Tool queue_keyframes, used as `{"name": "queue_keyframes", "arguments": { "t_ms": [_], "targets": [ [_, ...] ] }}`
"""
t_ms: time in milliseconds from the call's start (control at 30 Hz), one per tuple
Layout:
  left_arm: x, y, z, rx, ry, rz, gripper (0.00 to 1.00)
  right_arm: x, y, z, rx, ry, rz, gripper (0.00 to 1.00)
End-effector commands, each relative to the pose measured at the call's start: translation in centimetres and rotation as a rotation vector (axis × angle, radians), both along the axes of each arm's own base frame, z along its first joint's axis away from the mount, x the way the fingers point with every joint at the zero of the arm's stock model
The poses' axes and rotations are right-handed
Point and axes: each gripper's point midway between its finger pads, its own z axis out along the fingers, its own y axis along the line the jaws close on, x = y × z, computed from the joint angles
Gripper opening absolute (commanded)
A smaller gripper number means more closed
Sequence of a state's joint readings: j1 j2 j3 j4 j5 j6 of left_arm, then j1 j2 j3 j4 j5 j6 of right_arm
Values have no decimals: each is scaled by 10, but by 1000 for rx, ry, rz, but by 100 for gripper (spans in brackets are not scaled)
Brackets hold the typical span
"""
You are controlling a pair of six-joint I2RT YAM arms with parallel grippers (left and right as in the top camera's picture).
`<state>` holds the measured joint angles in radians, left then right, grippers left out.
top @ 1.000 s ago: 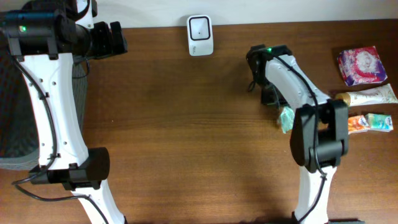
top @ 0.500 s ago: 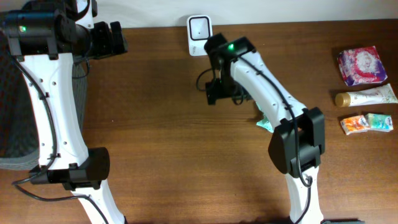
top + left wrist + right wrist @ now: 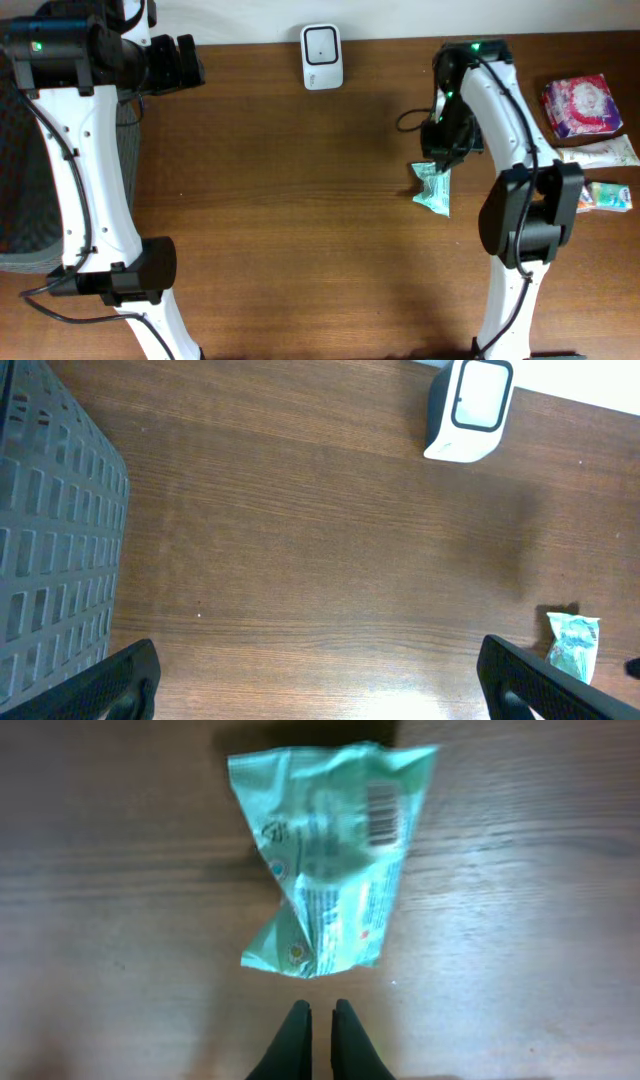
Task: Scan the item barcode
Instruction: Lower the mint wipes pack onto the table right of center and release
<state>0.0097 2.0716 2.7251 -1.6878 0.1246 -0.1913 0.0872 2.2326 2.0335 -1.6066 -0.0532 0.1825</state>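
A crumpled green packet (image 3: 433, 187) lies flat on the wooden table, right of centre. Its barcode (image 3: 385, 810) faces up. My right gripper (image 3: 320, 1008) is shut and empty, its tips just short of the green packet (image 3: 325, 860). From overhead, the right gripper (image 3: 438, 158) hangs over the packet's far end. The white scanner (image 3: 322, 57) stands at the table's back edge. Far to the left, my left gripper (image 3: 185, 62) is open with nothing between its fingers. The left wrist view shows the left gripper (image 3: 322, 665), the scanner (image 3: 468, 410) and the packet (image 3: 573, 647).
A dark grey mesh basket (image 3: 15, 180) stands at the left edge, also visible as the basket (image 3: 50, 510) in the left wrist view. At the right edge lie a pink packet (image 3: 578, 105), a white tube (image 3: 600, 155) and small orange and green packs (image 3: 600, 196).
The right arm swung left toward the scanner, then back to the right. The green packet now lies in the open, slightly left of where it was a second ago. The left arm is unchanged.
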Motion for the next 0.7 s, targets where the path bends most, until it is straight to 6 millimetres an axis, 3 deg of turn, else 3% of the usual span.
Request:
{"name": "queue_keyframes", "arguments": {
  "t_ms": [0,133,233,333,367,500,567,667],
  "targets": [
    [-6,-2,14,-6,-39,-10,99,-11,4,-31,15,40,24,4],
    [-6,-2,14,-6,-39,-10,99,-29,2,-78,10,76,12,4],
    [-6,-2,14,-6,-39,-10,99,-34,7,-89,16,83,-34,4],
    [-6,-2,14,-6,-39,-10,99,-22,20,-63,88,53,-46,4],
    [-6,-2,14,-6,-39,-10,99,-15,19,-43,89,36,-26,4],
    [-6,-2,14,-6,-39,-10,99,-7,-3,8,-35,7,14,5],
    [-6,-2,14,-6,-39,-10,99,-7,-15,17,-96,4,26,5],
    [-6,-2,14,-6,-39,-10,99,-13,-21,13,-112,33,21,7]
  ]
}}
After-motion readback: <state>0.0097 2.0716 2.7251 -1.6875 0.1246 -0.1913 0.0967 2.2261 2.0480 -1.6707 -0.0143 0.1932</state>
